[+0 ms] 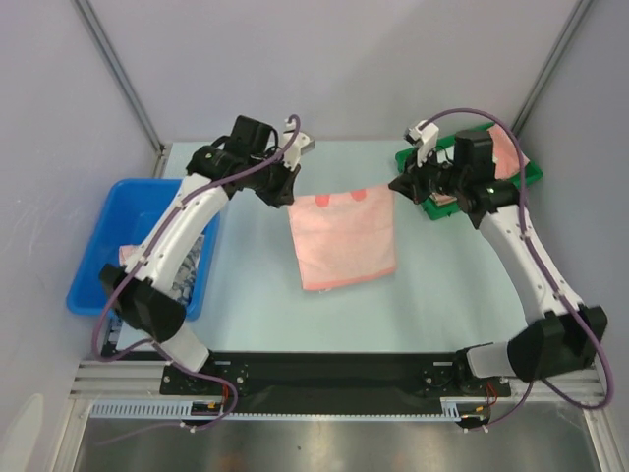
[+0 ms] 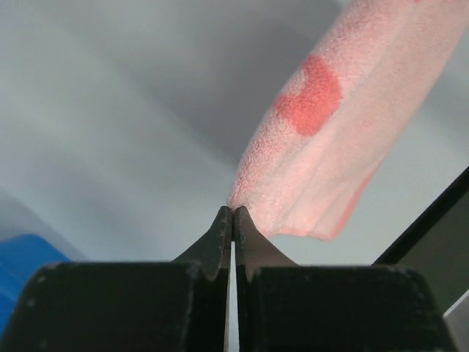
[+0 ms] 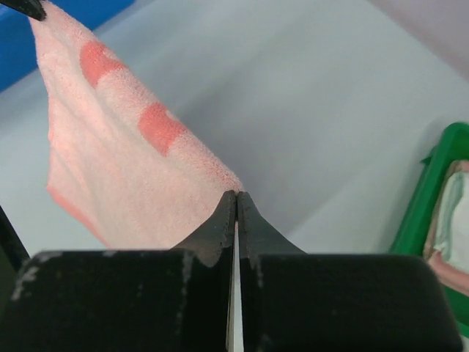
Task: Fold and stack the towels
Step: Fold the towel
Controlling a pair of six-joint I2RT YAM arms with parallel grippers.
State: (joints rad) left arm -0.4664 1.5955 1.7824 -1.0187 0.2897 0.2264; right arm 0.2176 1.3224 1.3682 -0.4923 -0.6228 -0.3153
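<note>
A salmon-pink towel [image 1: 344, 239] with darker red patches hangs stretched between my two grippers above the table, its lower edge near the table top. My left gripper [image 1: 292, 197] is shut on its left top corner, which shows in the left wrist view [image 2: 232, 209] with the towel [image 2: 330, 147] running up to the right. My right gripper [image 1: 393, 187] is shut on its right top corner, which shows in the right wrist view [image 3: 236, 194] with the towel [image 3: 117, 161] running to the left. More towels lie in the blue bin [image 1: 192, 265] and folded ones in the green tray [image 1: 506, 157].
The blue bin [image 1: 118, 236] stands at the left of the table beside the left arm. The green tray [image 1: 531, 175] stands at the back right behind the right gripper; its rim shows in the right wrist view [image 3: 432, 198]. Grey walls close in the back and sides.
</note>
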